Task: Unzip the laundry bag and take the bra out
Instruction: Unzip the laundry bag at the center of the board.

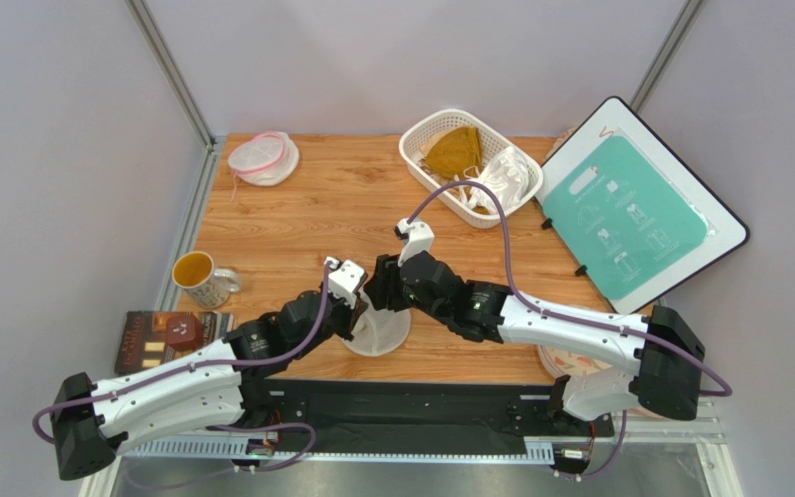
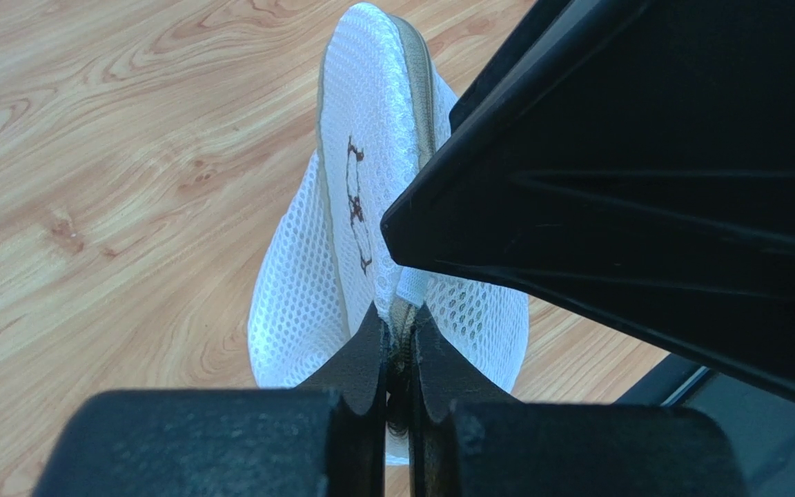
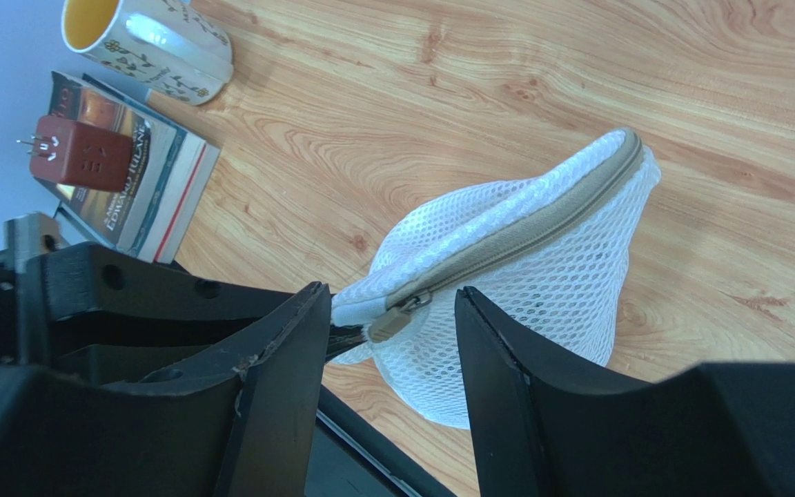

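1. The laundry bag (image 1: 379, 329) sits on the wooden surface (image 1: 339, 207) at the lower middle of the top view, between the two arms; it is white mesh, pulled up into a peak
2. The left hand (image 2: 399, 323) is clamped tight, its two fingers pressed together on the bag's tan zip seam at the bottom centre of the left wrist view
3. The right hand (image 3: 391, 305) is spread apart with nothing gripped; its fingers stand on either side of the zip's end, low in the right wrist view
4. The zip pull (image 3: 393, 319) hangs in the gap between those fingers, and the zip looks done up along the length that shows
5. What lies inside the bag cannot be told through the mesh
6. A mug (image 1: 201, 275) and a book (image 1: 168, 338) are at the left of the top view, well apart from the bag; a white basket (image 1: 419, 166) is at the upper middle
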`<control>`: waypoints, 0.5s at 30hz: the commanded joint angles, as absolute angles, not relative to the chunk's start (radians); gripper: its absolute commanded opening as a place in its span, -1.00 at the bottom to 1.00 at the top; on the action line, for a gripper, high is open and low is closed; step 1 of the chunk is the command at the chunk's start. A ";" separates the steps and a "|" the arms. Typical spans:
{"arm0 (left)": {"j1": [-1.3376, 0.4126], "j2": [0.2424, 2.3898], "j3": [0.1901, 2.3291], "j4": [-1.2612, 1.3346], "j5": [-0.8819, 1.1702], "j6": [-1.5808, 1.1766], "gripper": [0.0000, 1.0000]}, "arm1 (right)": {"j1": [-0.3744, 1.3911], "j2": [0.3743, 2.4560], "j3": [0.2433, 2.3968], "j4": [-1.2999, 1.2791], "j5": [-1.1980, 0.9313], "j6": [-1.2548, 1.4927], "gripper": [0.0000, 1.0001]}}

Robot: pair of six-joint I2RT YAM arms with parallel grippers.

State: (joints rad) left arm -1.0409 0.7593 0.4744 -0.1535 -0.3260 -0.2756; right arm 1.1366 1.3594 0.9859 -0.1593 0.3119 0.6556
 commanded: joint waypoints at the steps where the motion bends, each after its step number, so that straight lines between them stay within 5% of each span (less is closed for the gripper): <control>1: -1.049 0.738 0.499 -0.141 -0.345 -0.307 -1.00 | 1.141 1.371 0.973 -0.107 0.362 0.683 0.03; 15: -1.051 0.738 0.522 -0.176 -0.367 -0.313 -1.00 | 1.144 1.344 0.927 -0.104 0.348 0.695 -0.16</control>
